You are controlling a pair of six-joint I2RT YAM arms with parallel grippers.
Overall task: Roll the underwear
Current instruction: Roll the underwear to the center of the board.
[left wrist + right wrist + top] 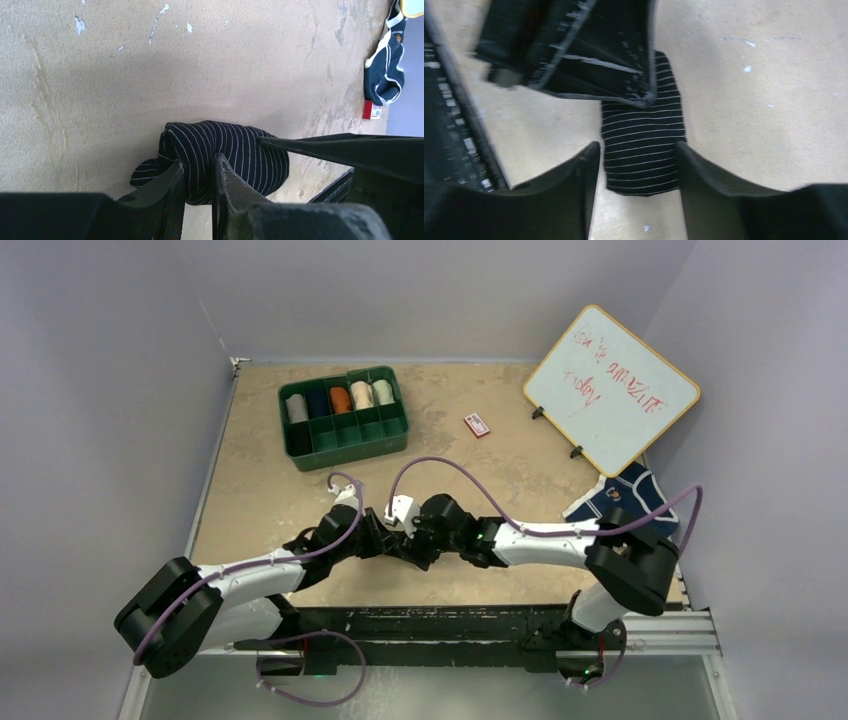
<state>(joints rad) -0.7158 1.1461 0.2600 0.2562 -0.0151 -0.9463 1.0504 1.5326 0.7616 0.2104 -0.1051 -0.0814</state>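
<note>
— Closest to us, what has the left gripper (pixel 199 167) got?
— It's pinched tight on the black brief (pixel 235 150), the one with thin pale stripes. That brief is a bunched roll lying on the tan table (pixel 450 440), in the middle near the front edge.
— And the right gripper (pixel 636 147)?
— Its jaws are apart, one finger on each side of the roll's flat end. I can't tell if they touch it.
— The other pair?
— The navy brief (pixel 625 498) with white edging lies at the far right, just below the whiteboard (pixel 612 390), with a red-and-white box well away from it, to the back left.
</note>
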